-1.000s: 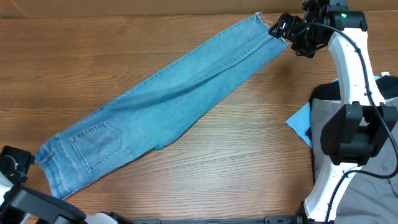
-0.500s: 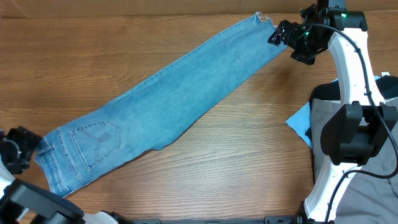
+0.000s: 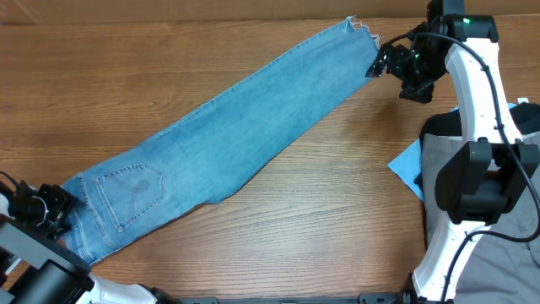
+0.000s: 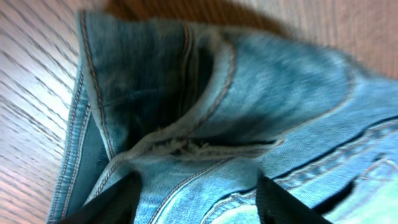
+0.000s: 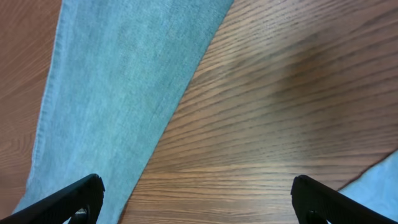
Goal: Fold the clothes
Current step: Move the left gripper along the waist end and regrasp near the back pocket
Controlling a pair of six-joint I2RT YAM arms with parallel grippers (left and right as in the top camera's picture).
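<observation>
Item under inspection: one pair of light-blue jeans (image 3: 228,127), laid flat on the wooden table (image 3: 321,228) with the legs stacked. It runs diagonally from the waistband at the near left to the frayed hem (image 3: 358,24) at the far right. A back pocket (image 3: 131,196) faces up near the waist end. The left claw (image 3: 56,208) sits at the waistband corner, touching the cloth. In the left wrist view its fingers (image 4: 115,200) stand parted, with rumpled denim and a worn seam edge lying in the gap between them. The cloth there is not visibly pinched, and no firm grip can be confirmed. The right claw (image 3: 380,62) hangs just beside the hem end of the leg, off its right edge. In the right wrist view its fingers (image 5: 84,196) are spread wide with nothing between them. Bare tabletop lies below, and the edge of the denim leg runs under the left finger. At the right edge of the table, well apart from the jeans, lie grey-beige trousers (image 3: 439,165). A blue piece (image 3: 408,167) pokes out beside them and something dark (image 3: 527,118) lies behind; the right arm partly covers all three.
</observation>
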